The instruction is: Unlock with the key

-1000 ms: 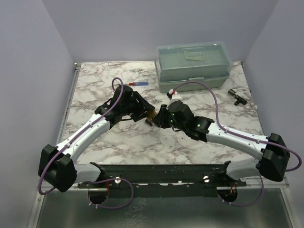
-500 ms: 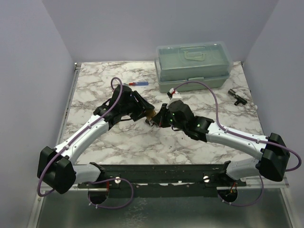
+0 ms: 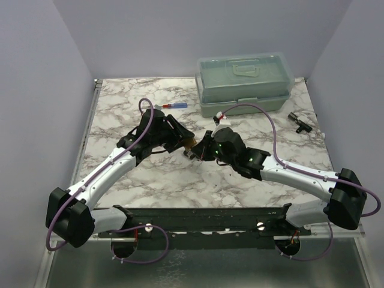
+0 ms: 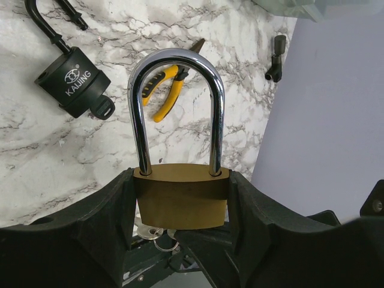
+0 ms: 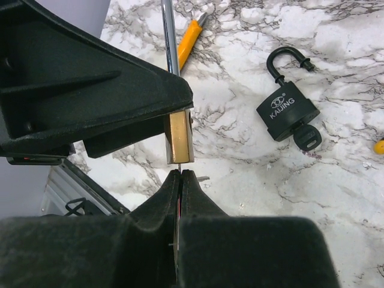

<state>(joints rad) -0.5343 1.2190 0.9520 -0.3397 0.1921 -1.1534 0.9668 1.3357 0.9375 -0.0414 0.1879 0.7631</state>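
Beneath the left gripper's (image 4: 181,211) clamped brass padlock (image 4: 180,191), the right gripper (image 5: 180,175) pinches the key (image 4: 157,234) against its base, shackle (image 4: 177,59) not yet released.

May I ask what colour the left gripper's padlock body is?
Brass-gold body; left wrist view shows it best.

Bright, even light, soft shadows, glare on the chrome shackle (image 4: 177,58), blurry dark foreground in wrist views.

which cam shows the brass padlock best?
Left wrist: the brass padlock is face-on, body and closed shackle both visible, clamped between the left fingers. Right wrist shows only its narrow edge. Top view shows barely a brown sliver.
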